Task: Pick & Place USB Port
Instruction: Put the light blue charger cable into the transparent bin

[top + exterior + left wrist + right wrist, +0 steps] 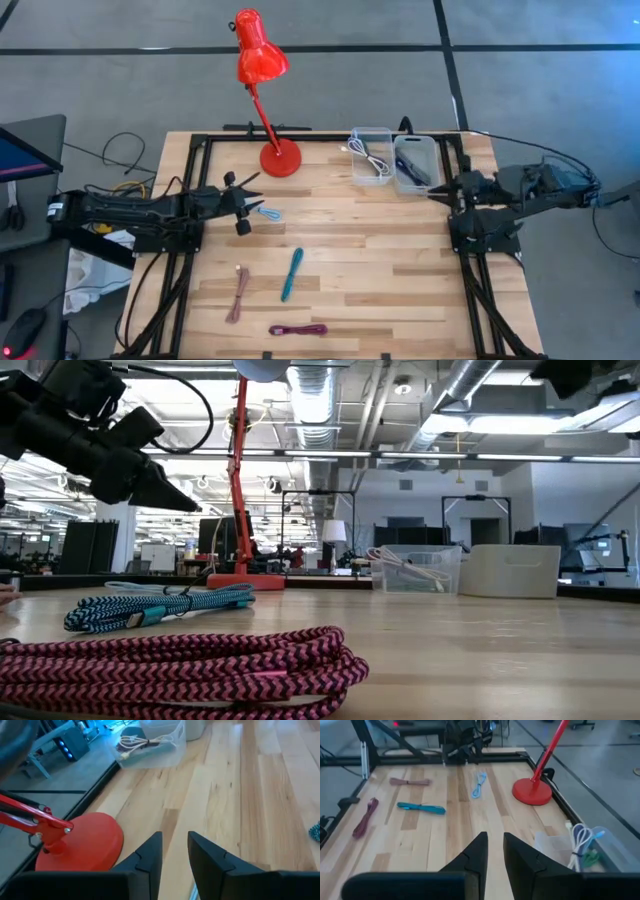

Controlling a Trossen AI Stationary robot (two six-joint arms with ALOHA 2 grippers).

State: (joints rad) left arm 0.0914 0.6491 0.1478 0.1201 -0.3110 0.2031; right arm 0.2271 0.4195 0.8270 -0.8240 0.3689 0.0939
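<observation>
- Two dark arms flanked the wooden table (400,260): the left arm reached in from nine o'clock, the right arm waited at three o'clock beside the bins.
- One red lamp (262,60) stood with its base at about twelve o'clock, just beyond the left arm's reach line.
- Two clear bins (372,155) sat side by side toward one o'clock; the nearer one already held a white cable, the other a dark one.
- Left gripper (243,203) hovered above the board with its fingers parted by a narrow gap and nothing between them.
- Right gripper (494,851) hung near the bins, fingers close together with a slim gap, holding nothing.
- Light blue cable (268,212), judged the piece now in hand, lay just beside the left gripper on its three o'clock side.
- Teal cable (291,273) lay near the centre, the brownish cable (238,293) toward seven o'clock, the magenta cable (298,329) at six o'clock.
- Doing the pick well probably meant widening the fingers first, centring over the bundled middle of the light blue cable, descending straight, and closing only once both fingers straddled it.
</observation>
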